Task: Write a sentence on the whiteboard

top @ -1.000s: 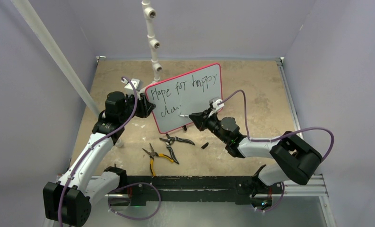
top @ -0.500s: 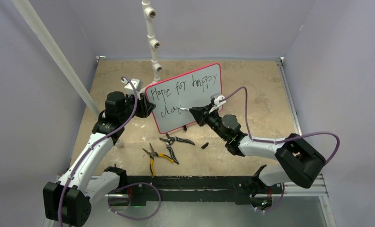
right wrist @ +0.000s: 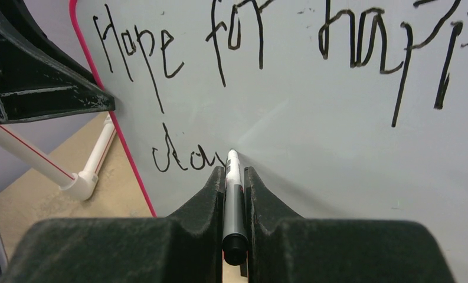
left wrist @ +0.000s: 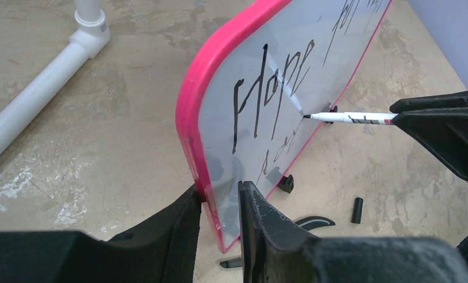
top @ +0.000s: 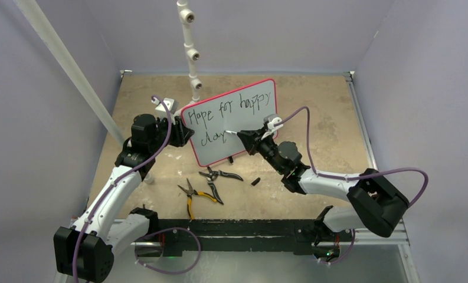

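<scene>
Fingers of the right gripper (right wrist: 234, 174) are clamped on a white marker (right wrist: 234, 194), whose tip touches the whiteboard (top: 261, 132) just right of "day", the last word written. The sentence (top: 230, 109) so far reads "Hope for happy" on the upper line and "day" below it at the left. Across the board, the left gripper (left wrist: 219, 187) pinches the pink frame at the left edge about halfway up, one finger in front and one behind. The board stands upright on small black feet on the table (top: 320, 106), towards its far side. Nearer, on the table, lie two pairs of pliers (top: 219, 174) and a small black cap (top: 255, 181).
</scene>
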Motion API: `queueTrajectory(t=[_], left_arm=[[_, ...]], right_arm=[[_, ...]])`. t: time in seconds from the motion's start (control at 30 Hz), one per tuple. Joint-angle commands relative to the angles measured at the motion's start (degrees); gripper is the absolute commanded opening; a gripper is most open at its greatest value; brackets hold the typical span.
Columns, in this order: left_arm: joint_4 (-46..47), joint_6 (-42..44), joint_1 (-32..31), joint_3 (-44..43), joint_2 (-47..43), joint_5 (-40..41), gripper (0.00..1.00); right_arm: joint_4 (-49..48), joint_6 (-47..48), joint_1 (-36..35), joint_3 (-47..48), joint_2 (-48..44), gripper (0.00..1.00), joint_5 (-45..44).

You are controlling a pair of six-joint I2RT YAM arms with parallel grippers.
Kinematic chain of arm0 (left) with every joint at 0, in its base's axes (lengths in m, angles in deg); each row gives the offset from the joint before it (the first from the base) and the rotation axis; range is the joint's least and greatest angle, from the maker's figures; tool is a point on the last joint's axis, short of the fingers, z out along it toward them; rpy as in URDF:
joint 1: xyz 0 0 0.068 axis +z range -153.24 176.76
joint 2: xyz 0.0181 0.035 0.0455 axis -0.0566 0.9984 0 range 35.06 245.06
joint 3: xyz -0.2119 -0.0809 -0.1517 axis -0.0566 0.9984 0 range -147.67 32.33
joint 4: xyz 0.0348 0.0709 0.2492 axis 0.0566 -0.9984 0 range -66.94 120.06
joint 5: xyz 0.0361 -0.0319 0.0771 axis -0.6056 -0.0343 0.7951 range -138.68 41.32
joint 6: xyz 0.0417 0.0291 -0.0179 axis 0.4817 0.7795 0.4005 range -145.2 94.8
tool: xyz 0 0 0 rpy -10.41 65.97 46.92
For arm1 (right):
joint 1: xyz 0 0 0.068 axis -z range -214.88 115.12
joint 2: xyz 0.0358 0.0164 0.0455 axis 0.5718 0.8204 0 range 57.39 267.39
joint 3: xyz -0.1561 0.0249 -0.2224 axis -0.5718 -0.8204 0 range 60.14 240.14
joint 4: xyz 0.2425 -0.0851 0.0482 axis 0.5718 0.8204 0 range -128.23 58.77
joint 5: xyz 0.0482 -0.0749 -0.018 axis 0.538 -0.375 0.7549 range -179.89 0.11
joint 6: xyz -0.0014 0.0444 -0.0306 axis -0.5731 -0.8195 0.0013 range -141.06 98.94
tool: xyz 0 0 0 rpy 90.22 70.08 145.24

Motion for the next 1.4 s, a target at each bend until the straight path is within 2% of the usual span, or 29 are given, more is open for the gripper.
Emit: queueTrajectory(t=[0.0, 0.37, 0.93, 1.37], left_arm=[[1.6, 0.5, 0.1, -0.5, -0.2, -1.2, 0.29], [1.5, 0.6, 0.1, -0.5, -0.1, -1.2, 0.29], [1.4, 0.7, 0.1, -0.6, 0.2, -1.1, 0.29], [1.4, 0.7, 0.1, -0.6, 0.1, -1.2, 0.29]], right_arm=[[-3.1, 3.5, 0.3, 1.0, -3.5, 0.0, 0.3], [-1.7, 0.6, 1.6, 0.3, -3.5, 0.0, -2.7], [-4.5, 0.8, 3.5, -0.5, -0.2, 0.0, 3.9], [-0.3, -2.1, 3.4, -3.1, -2.2, 0.0, -1.1]])
